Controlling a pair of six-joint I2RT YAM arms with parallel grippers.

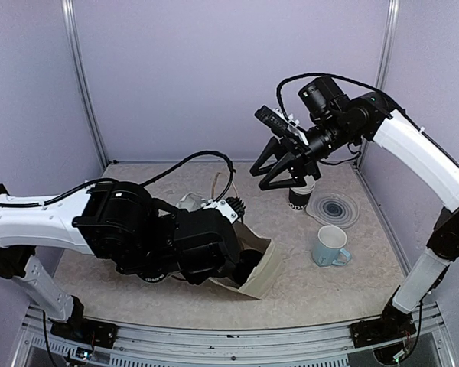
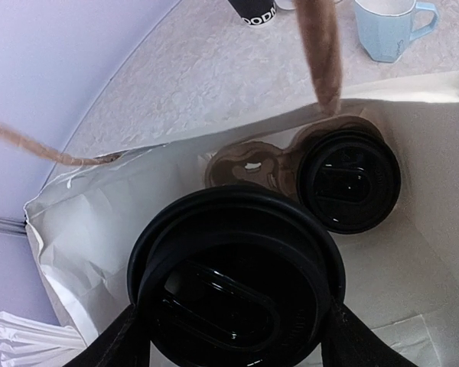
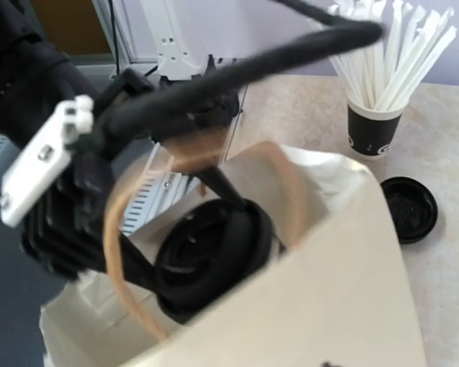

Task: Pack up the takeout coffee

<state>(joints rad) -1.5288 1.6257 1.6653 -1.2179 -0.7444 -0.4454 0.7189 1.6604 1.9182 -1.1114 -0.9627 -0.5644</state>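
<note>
Left wrist view: your left gripper (image 2: 233, 330) clamps a lidded takeout coffee (image 2: 237, 283) upright inside the paper bag (image 2: 107, 218), aiming for the carrier (image 2: 249, 167) slot beside the seated cup (image 2: 349, 180), while the jaws of your right gripper (image 1: 287, 174) are out of view.

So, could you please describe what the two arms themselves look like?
Both the left arm and right arm have smooth white link covers between bulky black joint housings. Black cables loop over each wrist, and the right wrist carries a black camera. The right arm's jaws are black, angular, open-framed triangles.
</note>
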